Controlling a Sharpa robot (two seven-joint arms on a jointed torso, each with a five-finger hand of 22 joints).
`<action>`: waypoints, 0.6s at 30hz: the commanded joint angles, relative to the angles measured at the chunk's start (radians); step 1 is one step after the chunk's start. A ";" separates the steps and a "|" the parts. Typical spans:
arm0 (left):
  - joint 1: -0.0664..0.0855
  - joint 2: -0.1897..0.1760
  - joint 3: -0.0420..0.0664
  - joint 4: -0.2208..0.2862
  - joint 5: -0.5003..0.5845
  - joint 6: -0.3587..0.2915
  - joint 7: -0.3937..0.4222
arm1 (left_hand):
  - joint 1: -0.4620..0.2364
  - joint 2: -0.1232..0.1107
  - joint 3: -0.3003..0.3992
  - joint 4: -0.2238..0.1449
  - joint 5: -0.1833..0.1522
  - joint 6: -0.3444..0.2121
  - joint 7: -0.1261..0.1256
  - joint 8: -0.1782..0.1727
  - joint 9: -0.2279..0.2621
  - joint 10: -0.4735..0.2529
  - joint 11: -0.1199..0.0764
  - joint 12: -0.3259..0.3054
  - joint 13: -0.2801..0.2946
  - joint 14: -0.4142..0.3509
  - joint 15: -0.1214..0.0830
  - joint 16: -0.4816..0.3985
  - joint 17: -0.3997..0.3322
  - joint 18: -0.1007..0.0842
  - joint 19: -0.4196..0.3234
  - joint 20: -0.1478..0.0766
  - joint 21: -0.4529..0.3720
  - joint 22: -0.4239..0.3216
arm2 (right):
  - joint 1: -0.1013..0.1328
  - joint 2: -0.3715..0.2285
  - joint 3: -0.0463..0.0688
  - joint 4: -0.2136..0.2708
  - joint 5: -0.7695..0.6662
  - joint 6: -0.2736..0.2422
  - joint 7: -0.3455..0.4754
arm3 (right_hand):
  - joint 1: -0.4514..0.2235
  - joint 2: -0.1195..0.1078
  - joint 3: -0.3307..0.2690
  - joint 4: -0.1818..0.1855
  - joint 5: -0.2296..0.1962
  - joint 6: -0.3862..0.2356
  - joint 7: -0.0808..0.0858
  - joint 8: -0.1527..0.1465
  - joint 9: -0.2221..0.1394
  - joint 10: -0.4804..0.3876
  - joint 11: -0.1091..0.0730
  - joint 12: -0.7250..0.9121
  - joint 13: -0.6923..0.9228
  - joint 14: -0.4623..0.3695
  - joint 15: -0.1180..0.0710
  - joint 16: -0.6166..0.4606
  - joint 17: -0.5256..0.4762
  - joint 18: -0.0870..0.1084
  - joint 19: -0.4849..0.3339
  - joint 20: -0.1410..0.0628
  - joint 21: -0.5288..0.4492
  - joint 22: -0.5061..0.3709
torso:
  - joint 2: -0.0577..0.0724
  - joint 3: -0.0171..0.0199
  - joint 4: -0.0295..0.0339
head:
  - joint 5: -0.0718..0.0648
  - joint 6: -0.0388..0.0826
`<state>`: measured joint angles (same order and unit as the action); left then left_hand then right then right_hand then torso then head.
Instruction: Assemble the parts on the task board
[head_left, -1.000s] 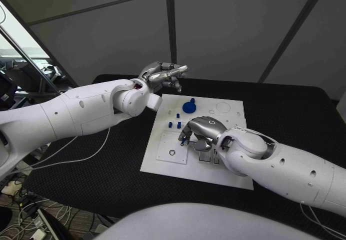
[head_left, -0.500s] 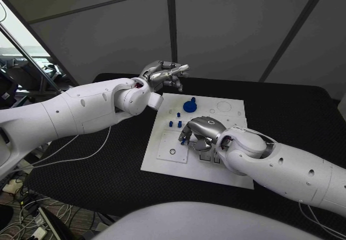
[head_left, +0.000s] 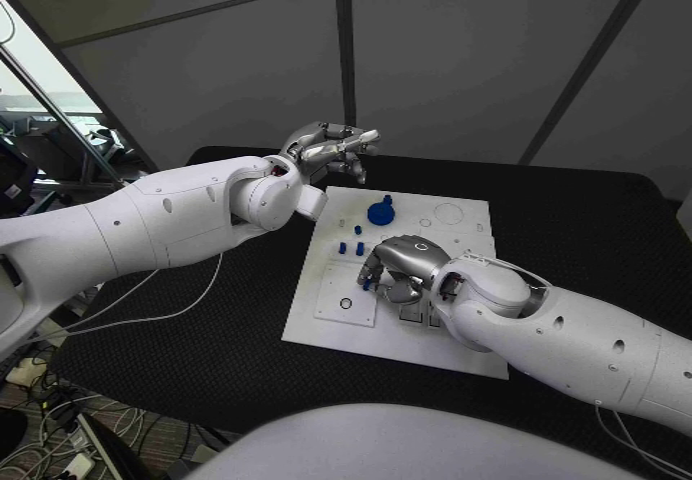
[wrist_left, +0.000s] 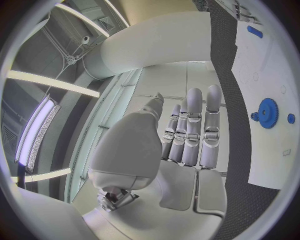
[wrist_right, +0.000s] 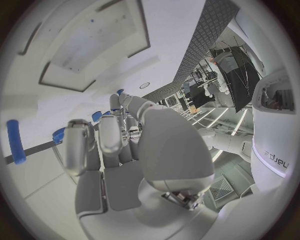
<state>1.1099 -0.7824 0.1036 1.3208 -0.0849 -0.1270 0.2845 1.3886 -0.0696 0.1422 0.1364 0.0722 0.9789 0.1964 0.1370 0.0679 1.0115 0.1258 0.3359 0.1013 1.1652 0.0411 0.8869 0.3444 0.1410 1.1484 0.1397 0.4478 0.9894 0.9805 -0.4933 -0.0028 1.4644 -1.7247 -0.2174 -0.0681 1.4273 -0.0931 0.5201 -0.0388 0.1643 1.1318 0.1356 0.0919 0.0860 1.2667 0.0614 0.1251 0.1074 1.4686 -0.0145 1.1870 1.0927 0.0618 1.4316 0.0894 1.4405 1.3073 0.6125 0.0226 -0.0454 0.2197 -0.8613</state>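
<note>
Little has moved since the earlier frame: both arms sit almost where they were, the right hand shifted only slightly over the board

Black desk (head_left: 577, 215) carries the white task board (head_left: 454, 355), which lies in its middle

Left arm (head_left: 130, 225) comes in over the desk's left side. Left hand (head_left: 329, 147) is raised beyond the far left corner of the board, clear of it; the wrist view shows its fingers (wrist_left: 190, 125) straight and close together with nothing in them, so released

Right arm (head_left: 577, 335) reaches in across the near right corner of the board. Right hand (head_left: 397, 262) is palm down over the board's middle, fingers (wrist_right: 103, 137) curled toward the surface. Blue shows at its fingertips (wrist_right: 97, 116) in the wrist view, but cannot tell whether it is pinching a part or only touching one

Blue gear (head_left: 379, 212) sits on the far half of the board, between the two hands. Small blue pegs (head_left: 351, 246) stand just left of the right hand. One blue bar (wrist_right: 15, 141) lies on the board beside the right hand
</note>
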 joint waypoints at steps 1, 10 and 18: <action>0.002 0.001 0.001 0.000 0.006 0.012 -0.002 | 0.006 0.000 -0.006 -0.002 0.001 -0.007 0.000 0.004 -0.001 -0.009 -0.001 0.006 0.000 -0.002 0.003 -0.005 -0.001 0.041 0.000 0.004 -0.005 -0.002 | 0.001 0.002 -0.002 0.000 -0.036 0.023 -0.017 | -0.013 -0.002 -0.005 -0.006 0.002 -0.003 0.010 -0.004 0.000 -0.006 0.006 -0.010 0.002 0.039 0.001 0.005 -0.004 -0.014 -0.004 0.005 0.000 0.100 | 0.000 0.0002 -0.0006 | 0.000 -0.001; 0.002 0.002 0.001 -0.002 0.006 0.016 -0.008 | 0.006 0.000 -0.007 -0.001 0.001 -0.008 0.001 0.004 -0.001 -0.010 -0.001 0.006 0.000 -0.002 0.003 -0.005 -0.002 0.041 0.000 0.004 -0.006 -0.002 | 0.001 0.003 -0.018 0.007 -0.055 0.013 -0.019 | -0.061 -0.026 -0.025 0.006 0.029 -0.056 0.033 -0.031 -0.012 -0.084 0.032 -0.061 -0.011 0.023 0.022 -0.022 -0.053 0.001 -0.060 0.021 -0.047 0.045 | -0.001 -0.0002 -0.0002 | 0.001 -0.001; 0.002 0.002 0.001 -0.003 0.006 0.021 -0.013 | 0.006 0.001 -0.009 -0.001 0.000 -0.009 0.001 0.004 -0.001 -0.012 0.000 0.007 -0.001 -0.002 0.004 -0.005 -0.002 0.041 0.000 0.004 -0.006 -0.003 | 0.001 -0.001 -0.020 0.011 -0.057 -0.057 -0.021 | -0.079 -0.046 -0.036 0.005 0.036 -0.142 0.041 -0.030 -0.021 -0.186 0.053 -0.056 -0.032 0.005 0.039 -0.051 -0.102 0.017 -0.111 0.039 -0.096 -0.008 | -0.002 0.0002 -0.0005 | 0.001 0.004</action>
<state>1.1099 -0.7816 0.1034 1.3177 -0.0844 -0.1211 0.2736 1.3886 -0.0696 0.1394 0.1336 0.0721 0.9751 0.2000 0.1370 0.0679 1.0045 0.1258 0.3397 0.1014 1.1652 0.0411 0.8869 0.3434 0.1409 1.1484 0.1397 0.4479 0.9879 0.9799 -0.4932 -0.0235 1.4721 -1.7673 -0.2287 -0.0829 1.3534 -0.1377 0.4902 -0.0334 0.1955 0.9941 0.1769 0.0657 0.0648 1.0854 0.1159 0.0659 0.0740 1.4686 0.0181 1.1407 0.9919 0.0620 1.3275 0.1286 1.3489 1.3011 0.6113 0.0225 -0.0454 0.2211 -0.8588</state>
